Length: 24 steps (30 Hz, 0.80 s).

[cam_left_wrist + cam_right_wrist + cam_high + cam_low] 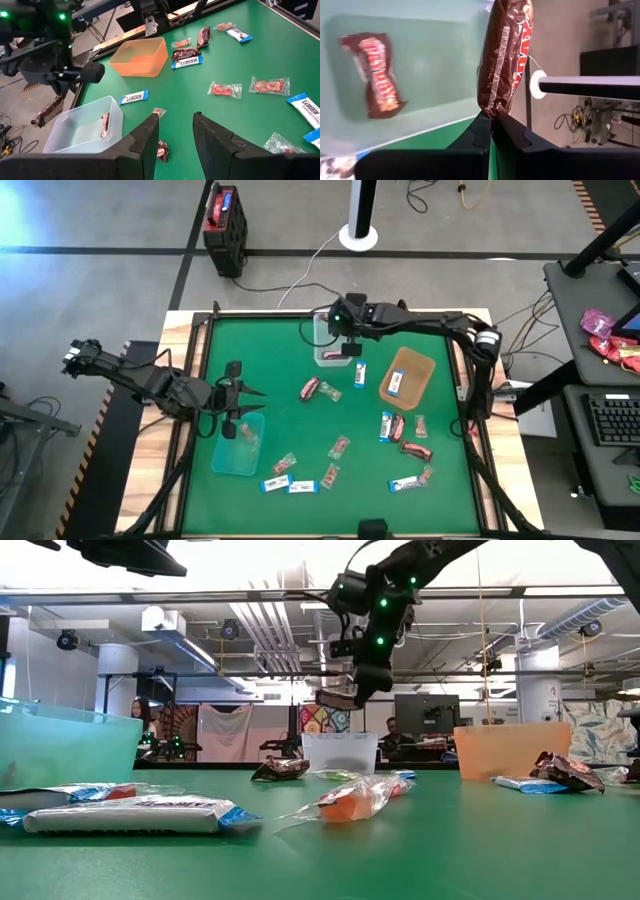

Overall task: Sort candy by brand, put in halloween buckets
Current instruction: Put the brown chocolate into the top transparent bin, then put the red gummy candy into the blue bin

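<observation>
Wrapped candy lies loose over the green table [290,420]: dark brown pieces [310,388], blue-and-white pieces [290,485] and clear pinkish pieces [338,447]. My right gripper [491,116] is shut on a dark brown candy bar [506,50] above the clear tub [328,345], in which one brown piece [375,75] lies. The brown tray [407,377] holds a blue-and-white piece. My left gripper [176,131] stands open with nothing between its fingers, over the far end of the teal tub [238,448]. My right gripper pinches the candy bar by one end [492,106] between its two fingers. The fingers slant down from the table's right side. The bar sticks out beyond the fingertips in line with them. It is lifted clear [335,698], above the clear tub's rim [445,107].
A black-and-red box [225,225] and a white post base [358,235] stand on the floor beyond the far edge. A wooden frame [190,380] borders the table. A desk with a keyboard [610,420] stands to the right. People show in the room behind.
</observation>
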{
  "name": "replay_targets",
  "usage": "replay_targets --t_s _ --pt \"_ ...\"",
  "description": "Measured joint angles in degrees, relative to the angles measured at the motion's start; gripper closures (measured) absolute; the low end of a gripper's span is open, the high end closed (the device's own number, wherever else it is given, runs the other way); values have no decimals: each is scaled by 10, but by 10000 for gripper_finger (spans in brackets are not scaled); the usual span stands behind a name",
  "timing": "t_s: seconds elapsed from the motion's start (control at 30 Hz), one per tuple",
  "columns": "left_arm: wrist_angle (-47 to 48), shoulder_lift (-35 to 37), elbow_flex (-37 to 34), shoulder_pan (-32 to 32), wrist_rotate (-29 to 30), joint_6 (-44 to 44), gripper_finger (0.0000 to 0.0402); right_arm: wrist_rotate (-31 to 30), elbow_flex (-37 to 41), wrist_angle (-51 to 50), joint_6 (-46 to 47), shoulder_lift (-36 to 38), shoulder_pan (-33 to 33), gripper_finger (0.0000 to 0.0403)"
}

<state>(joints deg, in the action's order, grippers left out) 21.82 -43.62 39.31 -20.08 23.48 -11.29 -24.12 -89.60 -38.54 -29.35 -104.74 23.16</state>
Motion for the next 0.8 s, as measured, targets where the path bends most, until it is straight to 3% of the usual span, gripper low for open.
replay_targets --t_s 0.33,0.53,0.8 --pt "0 -1 0 0 2 0 297 1 -1 22 0 -2 9 306" --pt "0 -1 0 0 2 3 297 7 0 17 70 29 4 267" --pt "0 -1 0 0 2 16 297 158 -1 -71 290 99 -45 263"
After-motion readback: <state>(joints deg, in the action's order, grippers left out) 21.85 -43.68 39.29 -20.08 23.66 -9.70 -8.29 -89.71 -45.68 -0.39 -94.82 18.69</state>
